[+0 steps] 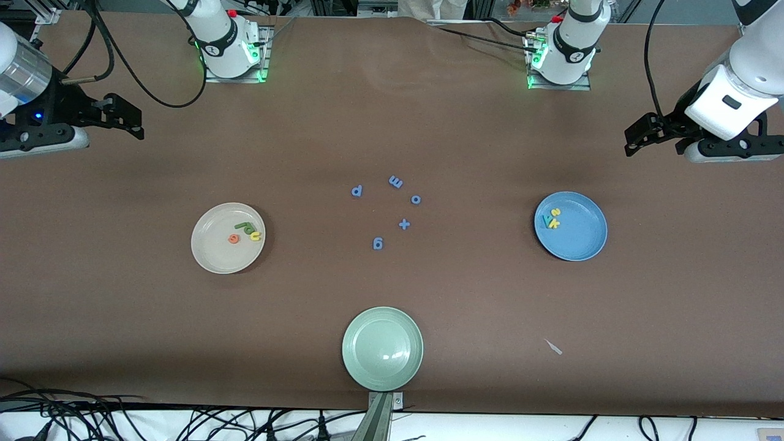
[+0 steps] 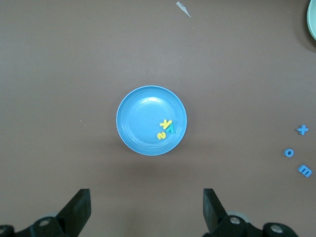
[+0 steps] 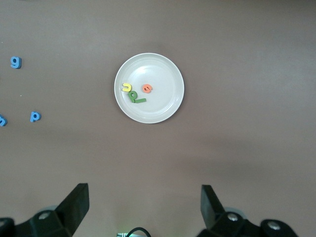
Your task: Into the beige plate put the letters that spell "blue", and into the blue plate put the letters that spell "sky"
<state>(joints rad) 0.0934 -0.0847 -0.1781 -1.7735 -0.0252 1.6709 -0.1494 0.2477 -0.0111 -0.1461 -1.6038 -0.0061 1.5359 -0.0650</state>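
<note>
front view: the beige plate (image 1: pixel 211 257), round, shallow and cream-coloured, sits toward the right arm's end of the table. in it lie the letters that spell "blue" (image 1: pixel 245 231): an olive-green looped "b", a thin green bar, a yellow "u" and an orange "e", clustered together. the blue plate (image 1: pixel 582 236), the same shape in mid-blue, sits toward the left arm's end and holds the letters that spell "sky" (image 1: pixel 552 218), two yellow and one teal, bunched against the rim. between the two plates, loose blue foam letters (image 1: pixel 395 181) and a blue plus sign (image 1: pixel 403 224) lie on the brown table (image 1: pixel 122 318). a pale green plate (image 1: pixel 382 348) rests nearest the front camera. the right gripper (image 1: pixel 125 119) and the left gripper (image 1: pixel 640 138) hang high over the table's ends, both arms waiting.

left wrist view: the left gripper (image 2: pixel 146 210) hangs with jaws wide apart and empty, looking down on the blue plate (image 2: pixel 140 113) (the yellow "k" and teal "y" touch one another, the yellow "s" lies just apart).

right wrist view: the right gripper (image 3: pixel 144 207) likewise has jaws spread, holding nothing, over the beige plate (image 3: pixel 163 69); the "e" lies just apart from the other three.
</note>
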